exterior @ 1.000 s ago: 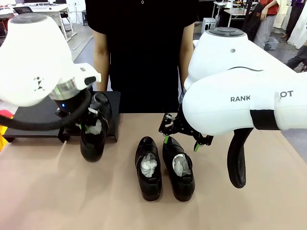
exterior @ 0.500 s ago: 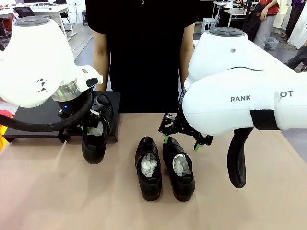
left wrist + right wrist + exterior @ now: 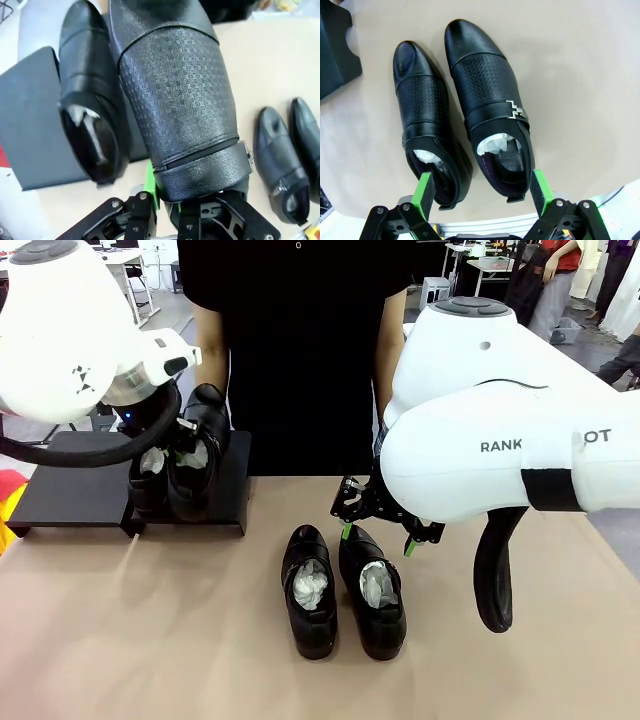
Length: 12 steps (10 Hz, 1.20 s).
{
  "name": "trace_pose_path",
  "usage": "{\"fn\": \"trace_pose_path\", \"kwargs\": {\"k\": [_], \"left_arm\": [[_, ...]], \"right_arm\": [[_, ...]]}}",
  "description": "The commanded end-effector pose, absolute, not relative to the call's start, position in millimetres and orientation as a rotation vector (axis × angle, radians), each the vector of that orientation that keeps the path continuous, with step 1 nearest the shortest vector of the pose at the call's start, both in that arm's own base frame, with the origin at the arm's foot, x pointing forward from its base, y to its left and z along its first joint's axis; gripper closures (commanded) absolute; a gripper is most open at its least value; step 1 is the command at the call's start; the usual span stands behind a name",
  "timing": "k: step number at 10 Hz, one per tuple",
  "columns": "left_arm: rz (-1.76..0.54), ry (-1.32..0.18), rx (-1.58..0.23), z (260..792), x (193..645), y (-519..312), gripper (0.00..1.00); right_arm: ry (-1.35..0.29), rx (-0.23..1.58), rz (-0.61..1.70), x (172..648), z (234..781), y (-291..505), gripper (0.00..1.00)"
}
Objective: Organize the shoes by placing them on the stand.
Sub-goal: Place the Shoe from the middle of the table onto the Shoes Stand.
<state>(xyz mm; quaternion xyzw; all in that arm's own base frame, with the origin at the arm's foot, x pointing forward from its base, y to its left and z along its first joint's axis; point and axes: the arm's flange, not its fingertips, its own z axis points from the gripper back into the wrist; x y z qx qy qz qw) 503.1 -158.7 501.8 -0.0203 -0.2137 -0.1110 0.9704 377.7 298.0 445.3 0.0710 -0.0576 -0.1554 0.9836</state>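
My left gripper [image 3: 170,202] clamps the side rim of one glossy black dress shoe [image 3: 203,435], toe tipped up, over the right end of the matte black stand [image 3: 70,490]. A second shoe [image 3: 147,478] rests on the stand just beside it. The third shoe [image 3: 308,592] and fourth shoe [image 3: 373,592] lie side by side mid-table, paper-stuffed, toes toward the far edge.

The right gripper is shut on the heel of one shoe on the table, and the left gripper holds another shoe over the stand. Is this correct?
No: the right gripper is open, hovering above the heels of the table shoes; the right wrist view shows it. The left gripper does hold another shoe over the stand.
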Motion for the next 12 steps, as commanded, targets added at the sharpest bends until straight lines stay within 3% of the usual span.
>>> {"fn": "trace_pose_path", "kwargs": {"k": [1, 12], "left_arm": [[-0.245, -0.471, -0.102, 496.2, 522.1, -153.7, 1.0], [-0.255, -0.518, -0.169, 458.7, 579.5, -145.4, 1.0]], "right_arm": [[-0.118, 0.133, -0.293, 382.4, 448.3, 298.5, 0.0], [-0.118, 0.133, -0.293, 382.4, 448.3, 298.5, 0.0]]}}
